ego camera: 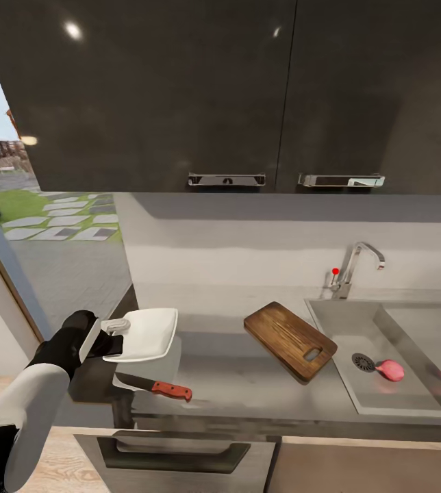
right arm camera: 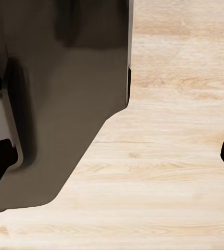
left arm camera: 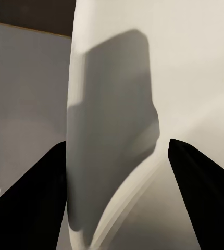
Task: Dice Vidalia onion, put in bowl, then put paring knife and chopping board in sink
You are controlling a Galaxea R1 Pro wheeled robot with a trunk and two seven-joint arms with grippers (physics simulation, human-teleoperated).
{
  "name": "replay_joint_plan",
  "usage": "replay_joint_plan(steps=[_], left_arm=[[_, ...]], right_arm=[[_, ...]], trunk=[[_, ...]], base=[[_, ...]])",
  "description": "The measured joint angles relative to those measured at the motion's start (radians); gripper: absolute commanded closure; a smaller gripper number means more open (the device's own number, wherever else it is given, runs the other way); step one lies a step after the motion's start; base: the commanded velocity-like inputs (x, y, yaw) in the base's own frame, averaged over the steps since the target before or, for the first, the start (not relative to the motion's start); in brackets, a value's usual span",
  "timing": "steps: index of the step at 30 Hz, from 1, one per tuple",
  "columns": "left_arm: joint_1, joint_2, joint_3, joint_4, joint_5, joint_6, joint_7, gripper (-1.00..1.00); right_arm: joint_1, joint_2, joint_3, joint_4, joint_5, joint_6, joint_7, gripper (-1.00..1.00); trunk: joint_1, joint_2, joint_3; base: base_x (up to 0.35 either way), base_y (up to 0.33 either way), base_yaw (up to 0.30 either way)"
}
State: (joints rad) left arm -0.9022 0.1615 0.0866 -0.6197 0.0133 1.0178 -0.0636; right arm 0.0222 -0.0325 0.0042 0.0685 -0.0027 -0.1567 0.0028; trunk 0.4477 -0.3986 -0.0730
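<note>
My left gripper is shut on the near-left rim of the white bowl, which hangs slightly above the countertop with its shadow beneath. In the left wrist view the bowl's rim runs between the two dark fingers. The paring knife lies on the counter just in front of the bowl, red-brown handle to the right. The chopping board rests at an angle beside the sink. The pinkish Vidalia onion lies in the basin next to the drain. My right gripper is open over the wooden floor.
A chrome faucet with a red-tipped lever stands behind the sink. Dark upper cabinets hang above the counter. The counter ends at the left near a glass opening onto a garden. A drawer handle sits below the counter's front edge.
</note>
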Motion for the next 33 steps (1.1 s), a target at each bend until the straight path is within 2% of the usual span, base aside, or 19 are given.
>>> replay_joint_plan(steps=[24, 25, 26, 33], left_arm=[[0.000, 0.000, 0.000, 0.000, 0.000, 0.000, 0.000, 1.00], [0.000, 0.002, 0.000, 0.001, 0.006, 0.000, -0.001, -1.00], [0.001, 0.003, 0.000, 0.005, -0.005, 0.000, 0.001, -1.00], [0.001, 0.004, 0.000, 0.005, -0.005, 0.000, 0.001, -1.00]], right_arm=[[0.000, 0.000, 0.000, 0.000, 0.000, 0.000, 0.000, -1.00], [0.000, 0.000, 0.000, 0.000, 0.000, 0.000, 0.000, -1.00], [0.000, 0.000, 0.000, 0.000, 0.000, 0.000, 0.000, -1.00], [0.000, 0.000, 0.000, 0.000, 0.000, 0.000, 0.000, -1.00]], trunk=[[0.000, 0.000, 0.000], [0.000, 0.000, 0.000], [0.002, 0.001, 0.000], [0.002, 0.001, 0.000]], base=[[0.000, 0.000, 0.000], [0.000, 0.000, 0.000], [0.000, 0.000, 0.000], [0.000, 0.000, 0.000]])
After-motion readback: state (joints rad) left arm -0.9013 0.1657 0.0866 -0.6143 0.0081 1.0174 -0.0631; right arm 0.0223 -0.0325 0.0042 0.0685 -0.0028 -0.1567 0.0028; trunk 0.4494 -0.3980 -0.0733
